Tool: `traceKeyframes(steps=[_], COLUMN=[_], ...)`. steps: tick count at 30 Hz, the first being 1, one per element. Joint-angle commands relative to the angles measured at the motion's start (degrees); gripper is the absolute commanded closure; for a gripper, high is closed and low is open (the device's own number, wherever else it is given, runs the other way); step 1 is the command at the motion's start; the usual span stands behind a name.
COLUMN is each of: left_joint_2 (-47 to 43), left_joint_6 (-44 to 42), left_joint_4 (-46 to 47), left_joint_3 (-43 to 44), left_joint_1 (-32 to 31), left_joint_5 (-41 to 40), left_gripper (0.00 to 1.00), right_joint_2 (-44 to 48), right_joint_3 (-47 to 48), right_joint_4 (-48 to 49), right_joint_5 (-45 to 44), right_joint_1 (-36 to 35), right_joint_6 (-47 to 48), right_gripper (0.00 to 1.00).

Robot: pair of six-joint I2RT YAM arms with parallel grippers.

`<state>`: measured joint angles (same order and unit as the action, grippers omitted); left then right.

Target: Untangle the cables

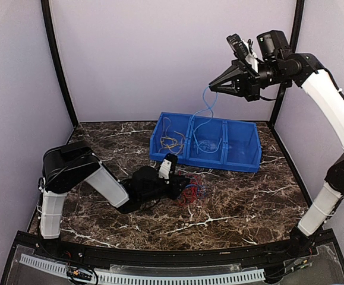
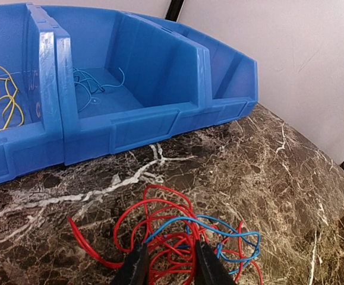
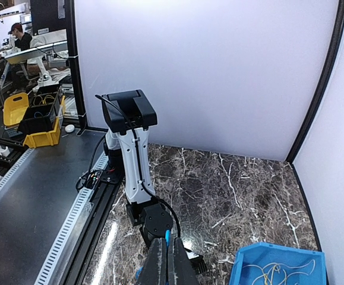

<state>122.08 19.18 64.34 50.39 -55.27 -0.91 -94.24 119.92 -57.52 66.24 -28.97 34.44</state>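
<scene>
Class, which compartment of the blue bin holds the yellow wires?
The leftmost compartment in the top view holds the yellow wires. The middle one holds blue wires, and the right one shows none.

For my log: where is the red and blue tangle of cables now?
Top view: the tangle lies on the table near its centre, in front of the blue bin, at the left gripper.

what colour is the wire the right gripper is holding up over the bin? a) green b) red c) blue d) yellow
c: the right gripper is shut on a thin blue wire that hangs down toward the middle compartment of the blue bin.
</scene>
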Motion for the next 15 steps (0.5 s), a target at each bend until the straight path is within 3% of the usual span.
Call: traceKeyframes(steps=[1, 8, 15], left_joint_2=[-0.3, -4.3, -12.9], left_joint_6=[1.0, 0.8, -0.1], left_joint_4=[-0.5, -0.3, -2.0], left_joint_3=[-1.5, -3.6, -7.2], left_joint_1=[-0.2, -0.6, -0.7], left_joint_5=[0.8, 1.7, 3.8], left_gripper=[0.73, 0.72, 0.6], right_joint_2=[1.0, 1.7, 2.5], right_joint_3=[2.0, -1.0, -8.0], right_joint_4=[-0.3, 3.3, 12.0], right_joint_5=[2.2, -1.6, -8.8], right_joint_1=[2.0, 2.7, 4.7], right_joint_6=[-0.2, -1.6, -6.2], right_gripper=[1.0, 1.0, 1.0])
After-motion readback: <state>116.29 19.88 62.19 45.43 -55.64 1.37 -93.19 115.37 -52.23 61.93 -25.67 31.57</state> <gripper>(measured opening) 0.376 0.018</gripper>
